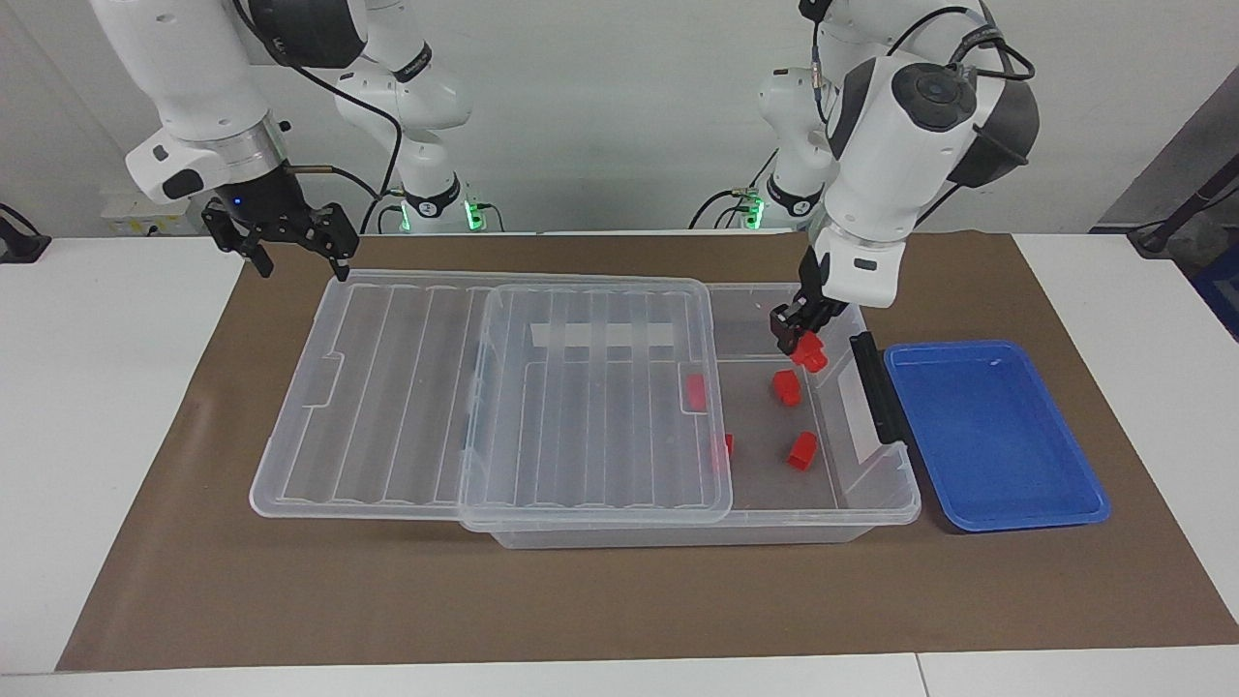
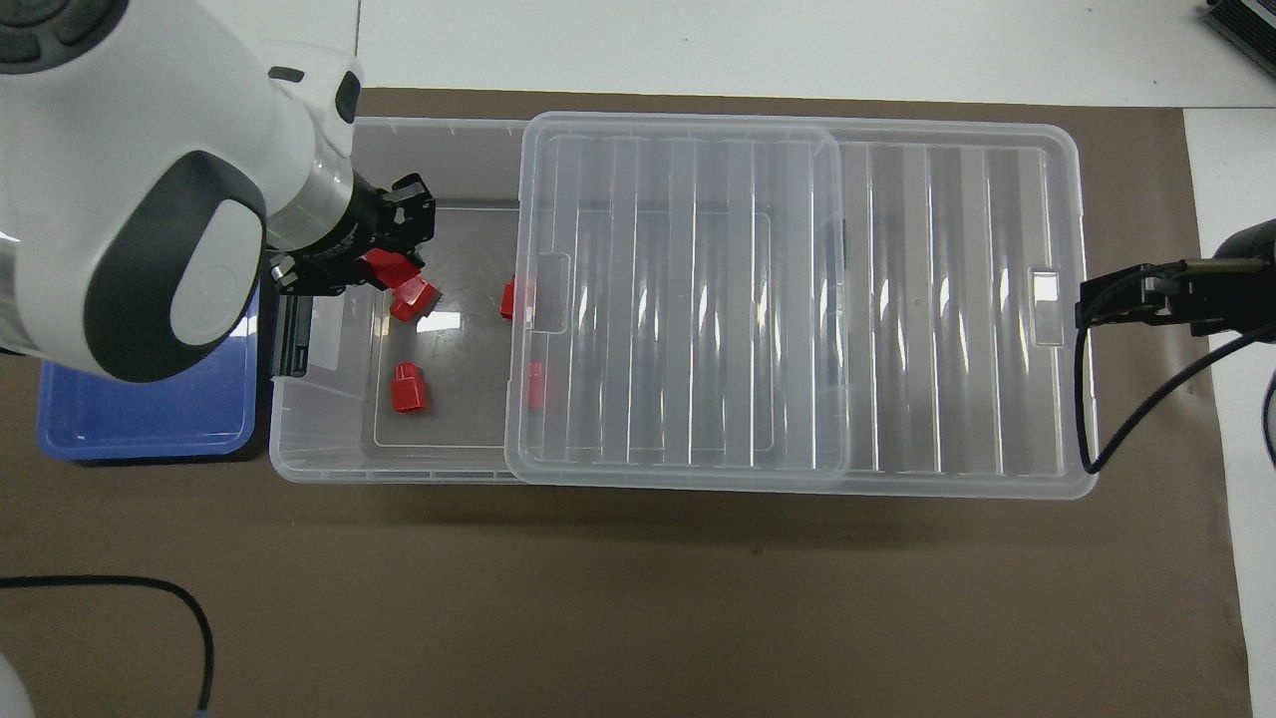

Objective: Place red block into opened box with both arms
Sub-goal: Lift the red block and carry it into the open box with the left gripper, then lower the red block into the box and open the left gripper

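My left gripper (image 1: 799,341) (image 2: 382,255) is shut on a small red block (image 1: 810,357) (image 2: 390,267) and hangs over the uncovered end of the clear box (image 1: 876,503) (image 2: 319,454), just inside its black handle (image 1: 876,387). The ribbed lid (image 1: 484,387) (image 2: 698,299) is slid toward the right arm's end and covers most of the box. Two red blocks (image 1: 786,387) (image 1: 801,450) lie on the uncovered floor, and two more (image 1: 695,389) (image 1: 725,445) show at the lid's edge. My right gripper (image 1: 300,254) (image 2: 1097,299) waits open over the lid's end.
An empty blue tray (image 1: 997,436) (image 2: 140,424) lies beside the box's handle end, toward the left arm's end of the table. Box and tray rest on a brown mat (image 1: 619,600) with white tabletop around it.
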Action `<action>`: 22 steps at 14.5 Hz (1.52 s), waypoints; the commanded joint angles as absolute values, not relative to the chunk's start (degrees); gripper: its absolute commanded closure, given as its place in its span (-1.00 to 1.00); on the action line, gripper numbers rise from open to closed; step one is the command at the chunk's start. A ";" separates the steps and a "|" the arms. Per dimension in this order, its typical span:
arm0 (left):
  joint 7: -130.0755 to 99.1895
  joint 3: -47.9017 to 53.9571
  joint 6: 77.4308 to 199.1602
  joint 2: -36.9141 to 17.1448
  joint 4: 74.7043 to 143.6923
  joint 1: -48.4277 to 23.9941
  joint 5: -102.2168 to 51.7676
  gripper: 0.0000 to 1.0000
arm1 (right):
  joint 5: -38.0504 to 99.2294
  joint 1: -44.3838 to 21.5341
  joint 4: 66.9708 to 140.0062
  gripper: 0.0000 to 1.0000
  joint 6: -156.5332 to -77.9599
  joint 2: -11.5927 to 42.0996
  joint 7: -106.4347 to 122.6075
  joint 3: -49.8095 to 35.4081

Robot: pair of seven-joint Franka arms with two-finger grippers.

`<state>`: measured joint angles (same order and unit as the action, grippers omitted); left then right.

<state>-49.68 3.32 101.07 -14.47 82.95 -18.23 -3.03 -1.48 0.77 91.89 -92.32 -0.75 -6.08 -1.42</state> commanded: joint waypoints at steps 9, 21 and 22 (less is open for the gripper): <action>-49.92 1.85 128.66 -9.57 110.65 -18.81 1.30 0.67 | -1.58 9.22 100.45 -0.81 -106.86 0.08 2.72 -1.58; -49.92 1.85 140.27 -13.97 120.59 -23.64 3.69 0.66 | -2.11 12.39 105.38 -0.61 -118.91 6.06 4.57 -1.58; -49.83 1.85 140.71 -14.32 120.59 -23.64 3.69 0.66 | -2.20 12.57 105.47 -0.61 -119.53 6.33 4.57 -1.58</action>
